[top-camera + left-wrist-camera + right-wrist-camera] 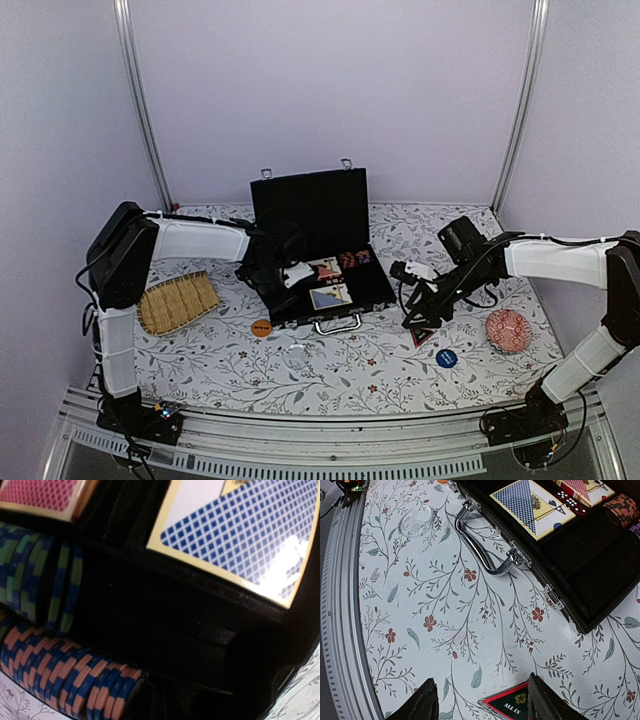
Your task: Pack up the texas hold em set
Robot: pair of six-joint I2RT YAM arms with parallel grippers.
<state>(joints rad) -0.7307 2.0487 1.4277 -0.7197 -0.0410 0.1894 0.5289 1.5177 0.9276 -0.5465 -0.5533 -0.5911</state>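
Note:
The black case stands open mid-table with its lid upright. In it lie a blue card deck, a red deck, blue-and-green chips and blue-and-orange chips. My left gripper hangs low over the case's left side; its fingers do not show in the left wrist view. My right gripper is open just above the table, to the right of the case. A black, red-edged "ALL IN" token lies between its fingers, close to the right one. Red dice lie beside the decks.
A woven straw tray sits at the left and a red patterned bowl at the right. An orange disc, a blue disc and a clear disc lie in front of the case. The silver handle juts forward.

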